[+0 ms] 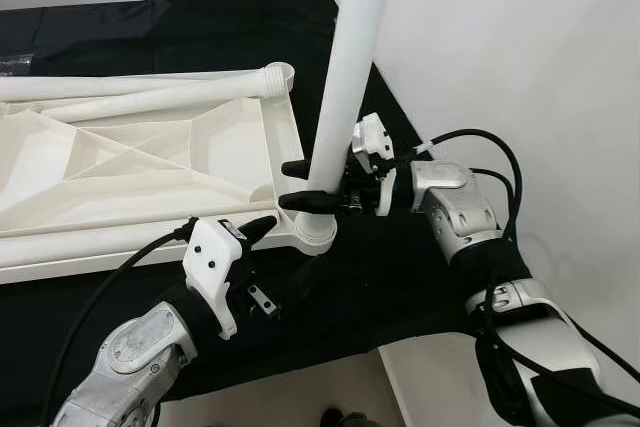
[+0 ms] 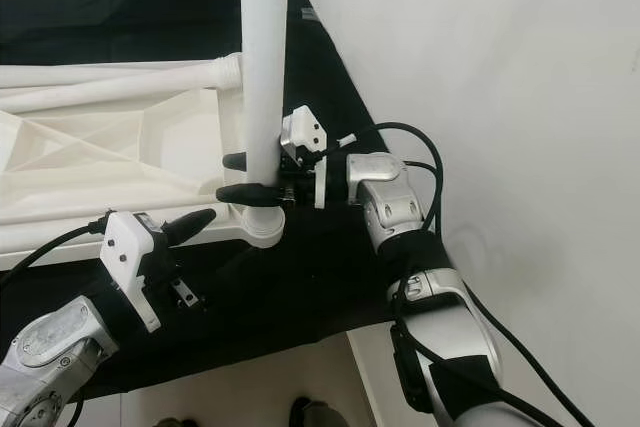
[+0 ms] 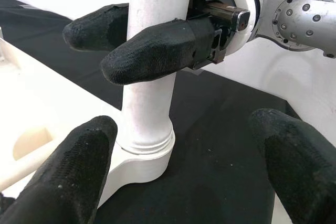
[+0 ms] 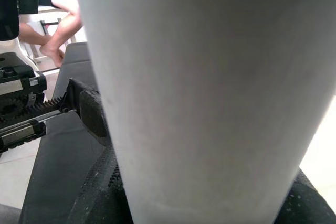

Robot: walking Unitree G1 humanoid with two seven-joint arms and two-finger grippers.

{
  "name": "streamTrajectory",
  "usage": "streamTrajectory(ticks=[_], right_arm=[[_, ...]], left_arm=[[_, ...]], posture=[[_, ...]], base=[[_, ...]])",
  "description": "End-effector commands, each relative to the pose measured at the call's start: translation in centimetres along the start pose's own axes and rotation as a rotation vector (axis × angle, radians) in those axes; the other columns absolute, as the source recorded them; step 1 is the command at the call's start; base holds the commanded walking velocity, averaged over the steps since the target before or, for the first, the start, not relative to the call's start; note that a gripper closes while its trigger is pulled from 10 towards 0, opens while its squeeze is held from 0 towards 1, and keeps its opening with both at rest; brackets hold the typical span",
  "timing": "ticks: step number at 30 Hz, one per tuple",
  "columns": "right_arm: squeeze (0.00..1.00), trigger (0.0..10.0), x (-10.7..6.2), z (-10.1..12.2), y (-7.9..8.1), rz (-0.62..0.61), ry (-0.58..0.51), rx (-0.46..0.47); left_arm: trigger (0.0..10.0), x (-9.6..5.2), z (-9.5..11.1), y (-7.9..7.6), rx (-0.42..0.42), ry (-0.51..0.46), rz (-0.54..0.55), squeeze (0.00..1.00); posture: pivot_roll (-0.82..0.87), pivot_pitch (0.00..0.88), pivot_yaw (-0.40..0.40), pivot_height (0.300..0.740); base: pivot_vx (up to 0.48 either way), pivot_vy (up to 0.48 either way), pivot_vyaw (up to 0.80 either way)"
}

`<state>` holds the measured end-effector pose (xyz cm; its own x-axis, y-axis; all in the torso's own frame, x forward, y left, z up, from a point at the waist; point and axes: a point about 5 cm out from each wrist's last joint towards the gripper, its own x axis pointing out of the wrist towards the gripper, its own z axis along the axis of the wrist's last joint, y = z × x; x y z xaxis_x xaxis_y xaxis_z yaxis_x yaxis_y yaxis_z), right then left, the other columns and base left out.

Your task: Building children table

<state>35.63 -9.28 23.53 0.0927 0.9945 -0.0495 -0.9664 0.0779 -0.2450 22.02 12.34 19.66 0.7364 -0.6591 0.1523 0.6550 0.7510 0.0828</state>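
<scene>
The white table top lies upside down on a black cloth. One white leg stands upright in the near right corner socket. My right gripper is shut on this leg just above the socket, one black finger on each side. The right wrist view looks straight onto the leg. My left gripper stands open a little in front of and to the left of the socket, not touching it; its fingertips frame the leg's base.
Two loose white legs lie along the far edge of the table top, ending at the far corner socket. Another long white piece lies along the near edge. A white wall stands close on the right. A person's foot shows far behind.
</scene>
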Motion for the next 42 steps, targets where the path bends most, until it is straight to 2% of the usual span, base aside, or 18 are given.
streamTrajectory(ticks=[1,5,6,7,8,10,11,12,13,15,25,26,29,30,34,36,37,42], right_arm=[[0.00,0.0,-0.3,-0.7,0.3,0.017,0.000,0.022],[0.00,0.0,-1.2,-1.4,-0.2,-0.162,0.013,0.007],[0.00,0.0,-1.6,-2.2,-0.3,-0.273,0.039,0.029],[0.00,0.0,-1.6,-2.2,-0.3,-0.273,0.039,0.029],[0.00,0.0,-1.8,-3.6,-0.1,-0.465,0.070,0.079],[0.00,0.0,-1.8,-3.6,-0.1,-0.465,0.070,0.079],[0.00,0.0,-1.1,-6.7,2.5,-0.673,0.134,0.169],[0.00,0.0,-1.1,-6.7,2.5,-0.673,0.134,0.169],[0.00,0.0,-1.2,-7.6,4.2,-0.813,0.224,0.097],[0.00,0.0,-1.1,-7.7,4.7,-0.883,0.217,0.123],[0.00,0.2,-0.5,-8.3,4.3,-0.821,0.248,0.156],[0.00,10.0,-0.5,-7.9,4.2,-0.817,0.239,0.151],[0.00,10.0,-0.3,-7.5,4.1,-0.794,0.215,0.153],[1.00,10.0,-0.1,-6.6,3.8,-0.749,0.182,0.132],[1.00,10.0,0.9,-3.4,3.1,-0.588,0.053,0.062],[0.80,10.0,1.5,-0.7,3.1,-0.337,-0.018,-0.012],[0.00,10.0,1.6,0.0,3.3,-0.231,-0.021,-0.048],[0.00,10.0,0.9,0.9,2.8,0.010,0.024,-0.096]], left_arm=[[10.0,-0.2,0.0,-0.4,-0.004,0.009,-0.020,0.00],[10.0,-0.3,0.0,-0.3,-0.001,0.012,-0.017,0.00],[10.0,-0.4,-0.1,-0.2,0.001,0.014,-0.014,0.00],[10.0,-0.4,-0.1,-0.2,0.001,0.014,-0.014,0.00],[10.0,-0.5,-0.1,0.0,0.003,0.016,-0.012,0.00],[10.0,-0.5,-0.1,0.0,0.003,0.016,-0.012,0.00],[10.0,-0.6,-0.1,0.0,0.000,0.020,-0.019,0.00],[10.0,-0.6,-0.1,0.0,0.000,0.020,-0.019,0.00],[10.0,-0.6,-0.2,0.0,-0.004,0.024,-0.026,0.00],[10.0,-0.5,-0.2,-0.1,-0.011,0.022,-0.033,0.00],[10.0,-0.3,-0.3,-0.1,-0.010,0.015,-0.020,0.00],[10.0,-0.3,-0.2,0.0,-0.008,0.012,-0.020,0.00],[10.0,-0.2,-0.1,0.0,-0.007,0.009,-0.022,0.00],[10.0,-0.1,-0.1,-0.1,-0.010,0.007,-0.027,0.00],[10.0,0.1,-0.2,-0.3,-0.017,0.005,-0.034,0.00],[10.0,0.1,-0.2,-0.4,-0.016,0.004,-0.034,0.00],[10.0,0.1,-0.2,-0.3,-0.015,0.004,-0.033,0.00],[10.0,0.1,-0.1,-0.3,-0.009,0.003,-0.026,0.00]], posture=[[0.09,0.213,-0.092,0.740],[0.09,0.215,-0.098,0.740],[0.08,0.216,-0.101,0.740],[0.08,0.216,-0.101,0.740],[0.08,0.218,-0.098,0.740],[0.08,0.218,-0.098,0.740],[0.07,0.230,-0.081,0.740],[0.07,0.230,-0.081,0.740],[0.07,0.223,-0.075,0.740],[0.06,0.214,-0.070,0.740],[0.07,0.218,-0.098,0.740],[0.06,0.218,-0.100,0.740],[0.06,0.218,-0.098,0.740],[0.06,0.218,-0.098,0.740],[0.06,0.218,-0.098,0.740],[0.06,0.215,-0.102,0.740],[0.06,0.215,-0.103,0.740],[0.07,0.213,-0.109,0.740]], base=[[0.000,0.000,0.00],[0.000,0.000,0.00],[0.000,0.000,0.00],[0.000,0.000,0.00],[0.000,0.000,0.00],[0.000,0.000,0.00],[0.000,0.000,0.00],[0.000,0.000,0.00],[0.000,0.000,0.00],[0.000,0.000,0.00],[0.000,0.000,0.00],[0.000,0.000,0.00],[0.000,0.000,0.00],[0.000,0.000,0.00],[0.000,0.000,0.00],[0.000,0.000,0.00],[0.000,0.000,0.00],[0.000,0.000,0.00]])
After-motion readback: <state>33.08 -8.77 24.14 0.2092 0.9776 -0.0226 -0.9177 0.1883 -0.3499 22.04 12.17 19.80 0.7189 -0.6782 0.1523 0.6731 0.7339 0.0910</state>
